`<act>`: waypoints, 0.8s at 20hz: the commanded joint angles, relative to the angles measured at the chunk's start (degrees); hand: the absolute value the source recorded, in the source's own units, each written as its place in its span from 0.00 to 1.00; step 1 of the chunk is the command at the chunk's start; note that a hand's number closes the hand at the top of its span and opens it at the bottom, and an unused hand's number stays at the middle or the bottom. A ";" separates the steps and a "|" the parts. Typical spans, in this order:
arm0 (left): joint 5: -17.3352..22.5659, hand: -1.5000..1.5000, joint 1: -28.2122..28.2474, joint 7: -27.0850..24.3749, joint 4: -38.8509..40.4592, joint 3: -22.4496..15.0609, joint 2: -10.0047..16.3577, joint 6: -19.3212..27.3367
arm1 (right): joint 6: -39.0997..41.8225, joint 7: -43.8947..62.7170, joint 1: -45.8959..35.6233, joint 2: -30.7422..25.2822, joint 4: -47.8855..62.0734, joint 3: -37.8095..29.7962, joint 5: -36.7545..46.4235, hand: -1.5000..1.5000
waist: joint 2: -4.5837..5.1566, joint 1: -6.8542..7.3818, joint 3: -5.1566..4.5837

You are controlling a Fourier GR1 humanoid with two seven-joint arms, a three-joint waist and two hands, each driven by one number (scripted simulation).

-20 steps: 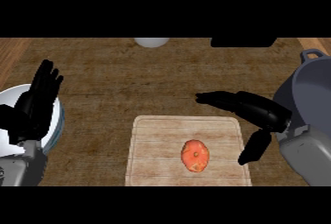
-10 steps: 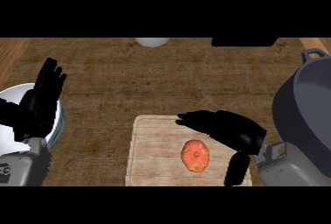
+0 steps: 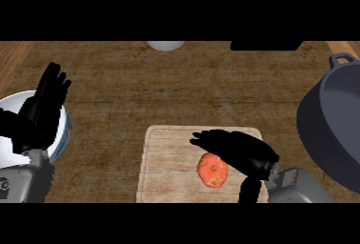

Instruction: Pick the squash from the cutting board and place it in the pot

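Note:
An orange squash [image 3: 212,171] lies on the pale wooden cutting board [image 3: 163,162] near the counter's front edge. My right hand [image 3: 235,150] hovers over the squash's upper right side, fingers spread leftward and thumb hanging down at its right; the fingers are not curled round it. The dark grey pot [image 3: 330,119] stands at the right edge, partly cut off, one handle showing at its top. My left hand [image 3: 38,114] rests open at the left, fingers up.
A white bowl [image 3: 60,126] lies at the left edge, partly hidden behind my left hand. A white round object [image 3: 166,45] and a black object [image 3: 265,45] sit at the counter's far edge.
My right hand has moved left from beside the pot onto the cutting board and now covers part of the squash. The left hand has hardly shifted.

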 commanded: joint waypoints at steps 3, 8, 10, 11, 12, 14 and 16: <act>-1.33 0.50 0.09 0.25 0.11 0.41 -1.25 -0.47 | 2.32 -2.83 -2.77 2.95 5.71 -3.77 4.89 0.00 | 0.03 0.15 0.00; -0.89 0.50 0.73 2.64 -2.99 1.14 -1.11 -1.58 | -1.97 -4.37 3.92 6.12 4.15 0.51 10.77 0.00 | -0.02 0.10 0.01; -0.10 0.50 1.50 1.47 -3.00 2.64 -0.53 -2.87 | -2.83 -7.51 1.96 6.03 8.82 -0.97 12.77 0.00 | 0.01 0.14 0.01; -3.12 0.50 1.13 -0.39 -1.06 0.84 -2.20 -0.88 | -2.30 -4.01 3.95 7.80 6.21 0.76 13.61 0.00 | 0.00 0.00 0.00; -3.16 0.50 -0.07 0.63 0.10 0.35 -2.59 -0.93 | -4.82 -6.33 2.00 8.69 11.12 0.20 15.24 0.00 | 0.04 0.07 0.01; -2.03 0.50 0.62 2.33 -2.77 1.27 -2.04 -1.78 | -6.87 -9.34 2.41 8.04 14.44 -1.39 16.49 0.00 | 0.03 0.12 0.01; -1.48 0.50 2.07 -2.32 0.33 3.00 -1.87 -3.85 | -2.50 -6.99 4.78 7.45 8.41 -2.45 16.09 0.00 | 0.00 -0.03 0.00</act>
